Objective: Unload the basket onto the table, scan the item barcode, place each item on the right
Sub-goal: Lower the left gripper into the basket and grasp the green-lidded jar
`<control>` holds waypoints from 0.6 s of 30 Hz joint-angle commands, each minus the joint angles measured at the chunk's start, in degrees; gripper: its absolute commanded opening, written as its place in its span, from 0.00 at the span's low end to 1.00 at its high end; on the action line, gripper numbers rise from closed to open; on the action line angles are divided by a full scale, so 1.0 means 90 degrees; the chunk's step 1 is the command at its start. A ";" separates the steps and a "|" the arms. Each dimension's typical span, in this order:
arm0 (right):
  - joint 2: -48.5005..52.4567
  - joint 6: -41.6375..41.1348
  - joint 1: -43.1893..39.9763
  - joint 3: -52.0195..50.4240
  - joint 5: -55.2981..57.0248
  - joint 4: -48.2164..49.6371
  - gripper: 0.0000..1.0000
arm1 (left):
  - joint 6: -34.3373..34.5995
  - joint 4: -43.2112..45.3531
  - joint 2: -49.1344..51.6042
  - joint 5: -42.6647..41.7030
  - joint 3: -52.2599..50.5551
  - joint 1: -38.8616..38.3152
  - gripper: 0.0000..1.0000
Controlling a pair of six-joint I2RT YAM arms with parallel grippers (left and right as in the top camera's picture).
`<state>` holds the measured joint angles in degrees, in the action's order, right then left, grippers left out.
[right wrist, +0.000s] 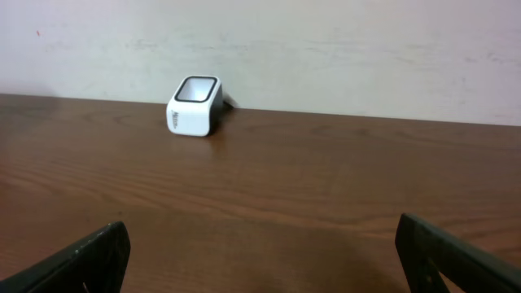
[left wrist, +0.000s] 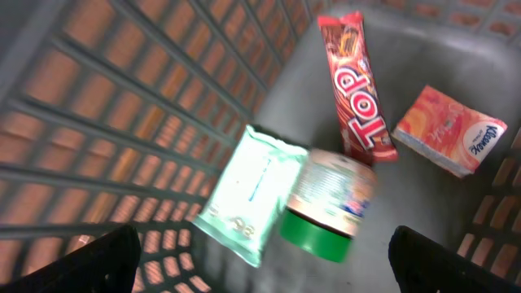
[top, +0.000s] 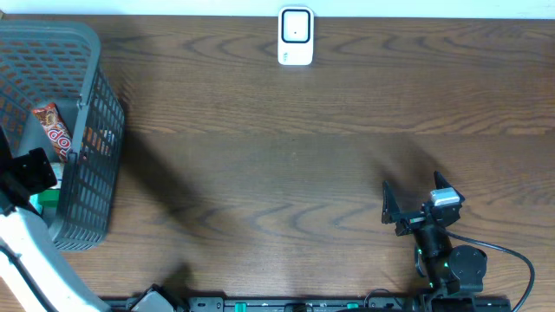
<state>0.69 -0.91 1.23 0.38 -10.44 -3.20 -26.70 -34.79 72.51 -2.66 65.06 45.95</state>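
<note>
The white barcode scanner (top: 295, 35) stands at the table's far edge and shows in the right wrist view (right wrist: 195, 105). Inside the grey basket (top: 94, 165) lie a red "Top" bar (left wrist: 356, 88), a pale green flat pack (left wrist: 251, 194), a blurred jar with a green lid (left wrist: 326, 207) and an orange packet (left wrist: 449, 130). My left gripper (left wrist: 260, 260) hangs open just above them, holding nothing; in the overhead view it (top: 33, 173) is over the basket's near end. My right gripper (top: 416, 206) rests open and empty near the front right, its jaws (right wrist: 260, 252) facing the scanner.
The basket's mesh wall (left wrist: 122, 122) rises close on the left of my left gripper. Bare brown tabletop (top: 286, 173) lies between basket, scanner and right arm. A black rail (top: 286, 305) runs along the front edge.
</note>
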 commanded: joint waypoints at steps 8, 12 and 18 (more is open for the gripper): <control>-0.0034 -0.0083 0.0029 -0.0007 0.0034 -0.0029 0.99 | 0.0129 -0.0274 0.1693 -0.0512 -0.0124 -0.0007 0.98; -0.0034 -0.0085 0.0029 -0.0007 0.0032 -0.0029 0.99 | -0.0136 -0.0228 0.2433 -0.0415 -0.0124 -0.0007 0.98; -0.0034 -0.0085 0.0029 -0.0007 0.0034 -0.0032 0.99 | -0.0515 0.0027 0.3150 -0.0163 -0.0121 -0.0007 0.98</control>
<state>0.69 -0.91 1.23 0.38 -10.46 -3.20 -28.80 -35.14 99.31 -5.63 64.64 45.95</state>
